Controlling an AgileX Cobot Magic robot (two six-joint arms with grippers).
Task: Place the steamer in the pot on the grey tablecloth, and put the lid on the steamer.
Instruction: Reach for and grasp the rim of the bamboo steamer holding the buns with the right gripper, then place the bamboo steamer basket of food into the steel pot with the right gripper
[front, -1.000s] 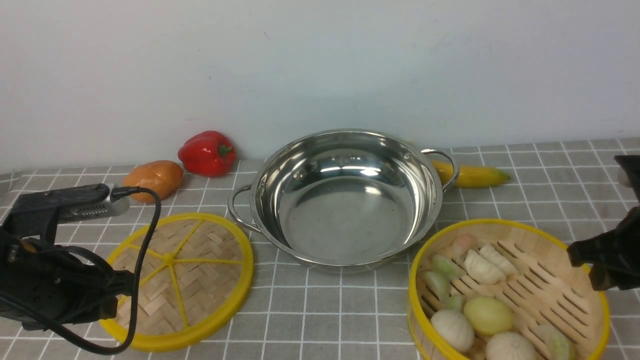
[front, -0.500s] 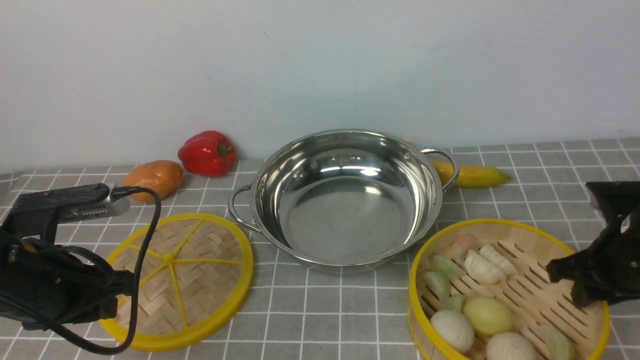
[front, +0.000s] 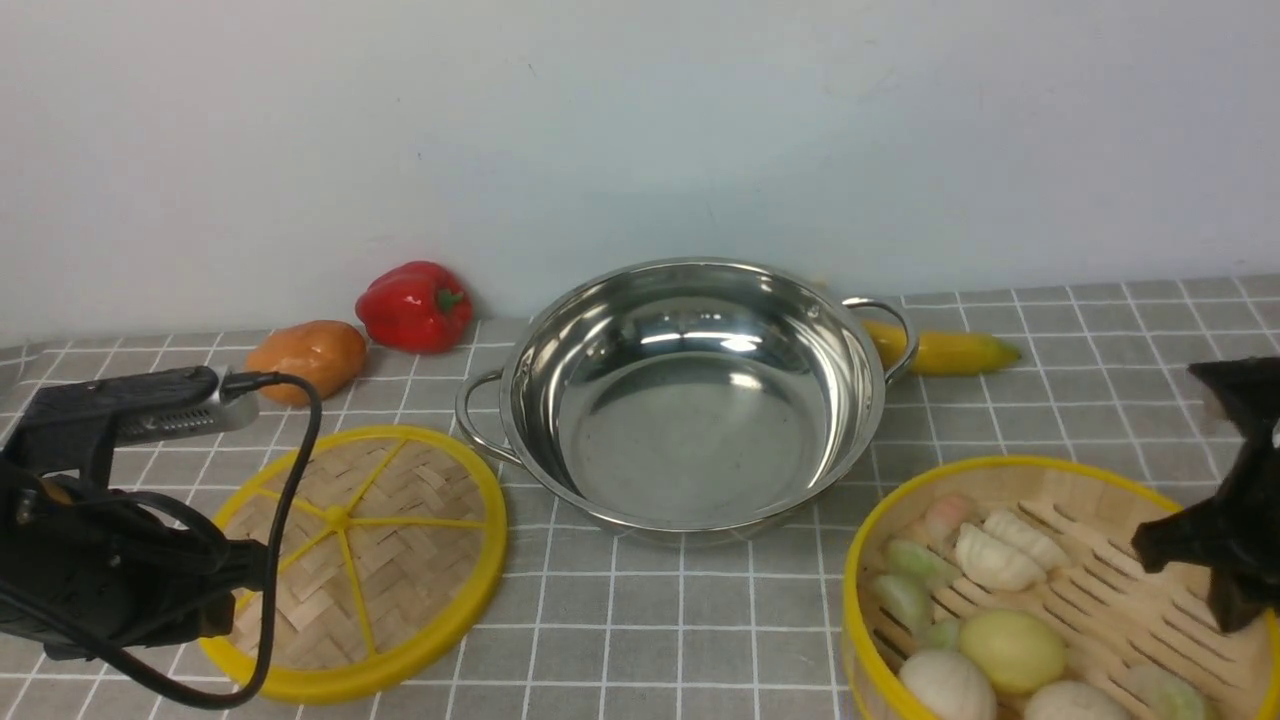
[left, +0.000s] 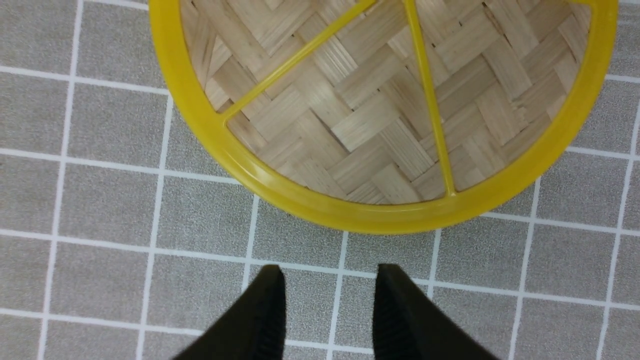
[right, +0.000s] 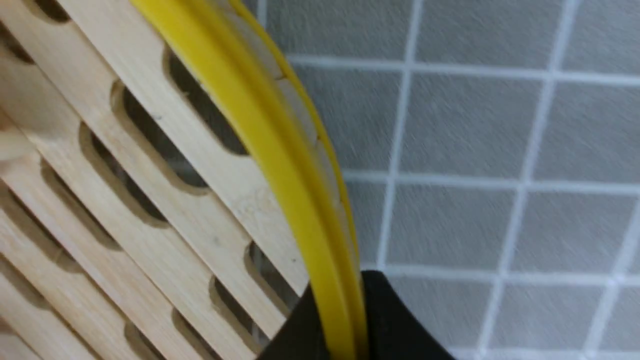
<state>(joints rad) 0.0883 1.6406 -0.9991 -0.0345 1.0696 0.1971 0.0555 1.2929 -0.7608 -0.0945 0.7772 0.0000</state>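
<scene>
The steamer (front: 1100, 600), a yellow-rimmed bamboo basket with a slatted floor, sits at the front right on the grey tablecloth (front: 620, 620) and holds several dumplings and buns. My right gripper (front: 1195, 575) is shut on its right rim; in the right wrist view the yellow rim (right: 280, 150) runs between the black fingers (right: 387, 315). The empty steel pot (front: 690, 430) stands in the middle. The lid (front: 390, 540) lies flat to the pot's left. My left gripper (left: 330, 272) is open over bare cloth just short of the lid's rim (left: 350, 215).
A red pepper (front: 415, 305) and an orange fruit (front: 307, 358) lie at the back left, next to the wall. A banana (front: 945, 350) lies behind the pot's right handle. The left arm and its cable (front: 100, 580) cover the lid's left edge.
My right gripper has closed on the steamer's right rim. The steamer has shifted a little to the right and toward the front edge. The left arm has not moved.
</scene>
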